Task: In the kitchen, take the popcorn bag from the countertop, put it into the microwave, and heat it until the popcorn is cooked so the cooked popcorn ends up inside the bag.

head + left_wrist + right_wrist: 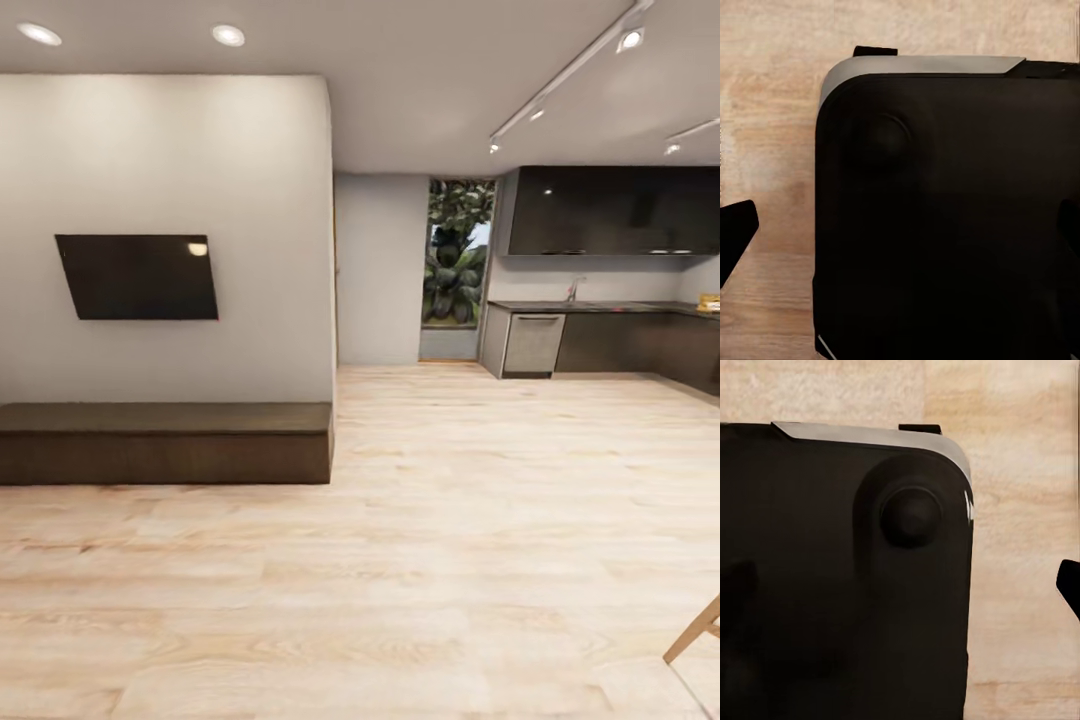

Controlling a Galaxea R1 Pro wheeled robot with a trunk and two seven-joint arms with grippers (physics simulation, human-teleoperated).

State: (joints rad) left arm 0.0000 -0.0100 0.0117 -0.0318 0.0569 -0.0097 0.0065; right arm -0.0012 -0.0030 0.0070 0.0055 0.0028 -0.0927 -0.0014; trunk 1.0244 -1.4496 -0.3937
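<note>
Robot's out on the wood floor (450,560), kitchen countertop (600,307) far ahead at right. A yellow thing (709,301) sits on its far end. Both wrist cameras look down on the dark base (945,225); whether either gripper's fingers are parted or closed, I can't tell.

I can read no text, label, brand, number or sign from here. The dark wall screen (137,277) is blank, the glossy black upper cabinets (615,210) carry no lettering, and the small yellow object (709,301) on the far countertop (600,307) is too blurred to read.

A dark wall screen (137,277) hangs above a low wooden bench (165,442) on pale plank floor (420,560).
</note>
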